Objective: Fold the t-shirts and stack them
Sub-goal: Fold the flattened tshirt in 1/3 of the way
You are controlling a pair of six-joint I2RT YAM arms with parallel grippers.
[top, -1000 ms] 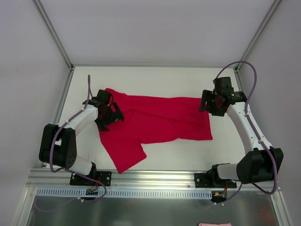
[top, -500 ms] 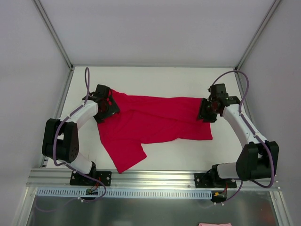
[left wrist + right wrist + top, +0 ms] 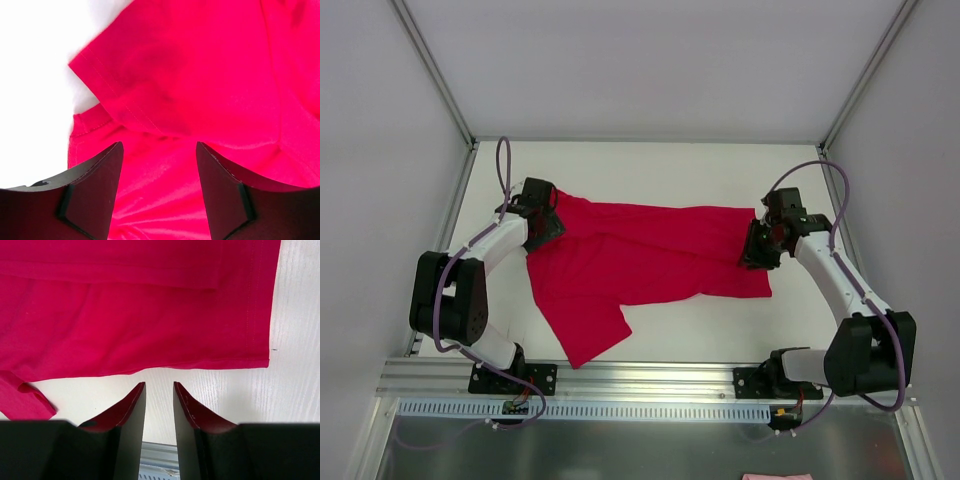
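Note:
One crimson-red t-shirt lies spread on the white table, with a sleeve pointing at the near edge. My left gripper is at the shirt's far left corner. In the left wrist view it is part open, low over rumpled red fabric, with a folded sleeve just ahead. My right gripper is over the shirt's right edge. In the right wrist view it has its jaws a narrow gap apart with nothing between them. It is over bare table just off the shirt's hem.
Grey enclosure walls and metal posts ring the white table. A metal rail runs along the near edge by the arm bases. A small pink piece of fabric shows at the bottom edge of the top view.
My left gripper moved farther back to the shirt's far left corner. My right gripper moved nearer and inward onto the shirt's right edge. The shirt has barely shifted.

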